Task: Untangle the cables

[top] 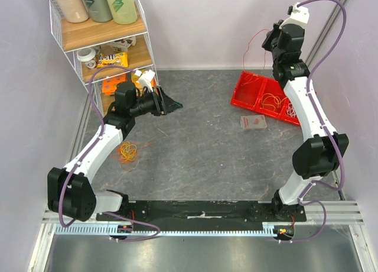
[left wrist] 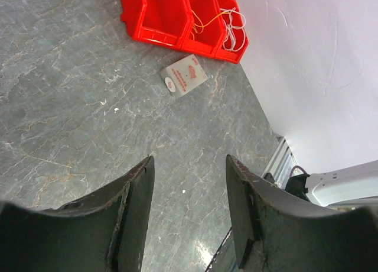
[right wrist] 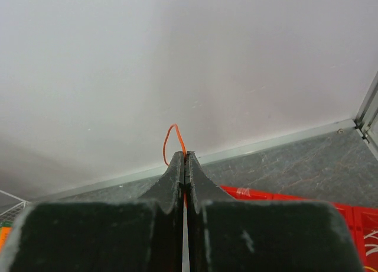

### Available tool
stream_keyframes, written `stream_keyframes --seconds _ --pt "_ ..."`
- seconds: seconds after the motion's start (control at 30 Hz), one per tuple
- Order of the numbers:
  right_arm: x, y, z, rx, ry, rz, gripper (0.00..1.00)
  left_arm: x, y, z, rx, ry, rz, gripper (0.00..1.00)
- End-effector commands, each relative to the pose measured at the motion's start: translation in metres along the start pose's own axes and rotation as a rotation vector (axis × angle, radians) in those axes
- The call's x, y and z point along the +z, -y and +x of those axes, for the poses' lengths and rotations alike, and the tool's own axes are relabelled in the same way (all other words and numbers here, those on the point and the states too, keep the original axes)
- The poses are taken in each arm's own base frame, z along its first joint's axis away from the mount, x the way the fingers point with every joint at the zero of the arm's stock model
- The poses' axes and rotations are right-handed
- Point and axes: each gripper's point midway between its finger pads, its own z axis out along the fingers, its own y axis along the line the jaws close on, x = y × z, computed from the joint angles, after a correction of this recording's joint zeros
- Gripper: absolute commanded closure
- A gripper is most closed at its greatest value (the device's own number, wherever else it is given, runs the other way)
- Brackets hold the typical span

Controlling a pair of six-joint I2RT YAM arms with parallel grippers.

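Cables not yet sorted lie as a small orange-and-yellow tangle on the table, beside the left arm. One red-orange wire has been drawn clear. The right gripper pinches it between fully closed fingers, high up near the back wall, probably so that its length hangs free toward the red bins. The left gripper hangs above the table with its jaws moderately apart and nothing between them, seemingly waiting. Only the top view shows the tangle and the wire's long drop. The right wrist view shows just a short loop of it above the fingertips, which confirms the pinch. The left wrist view looks into the bins, with a yellow cable in the middle compartment and a white cable in the end one. A small printed card lies just in front.
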Motion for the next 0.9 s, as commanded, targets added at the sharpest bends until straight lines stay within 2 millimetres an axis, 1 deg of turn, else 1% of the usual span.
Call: stream_keyframes --seconds 0.0,0.1,0.33,0.63,0.8,0.87 --pt "-0.001 -0.001 -0.041 0.002 0.094 -0.007 1.00 0.002 0.010 -0.009 0.001 0.013 0.049 0.42" --pt "0.003 0.002 -0.032 0.000 0.078 -0.002 1.00 0.002 0.010 -0.009 0.000 0.014 0.048 0.42" --pt "0.018 0.012 0.008 -0.019 0.012 0.022 1.00 0.002 0.010 -0.009 -0.001 0.013 0.050 0.42" --pt "0.038 0.025 0.052 -0.070 -0.054 0.058 1.00 0.002 0.012 -0.009 -0.002 0.011 0.057 0.42" --pt "0.046 0.032 0.082 -0.079 -0.101 0.068 1.00 0.002 0.013 -0.009 -0.001 0.011 0.061 0.42" --pt "0.047 0.037 0.097 -0.081 -0.127 0.079 1.00 0.001 0.013 -0.009 -0.002 0.012 0.060 0.42"
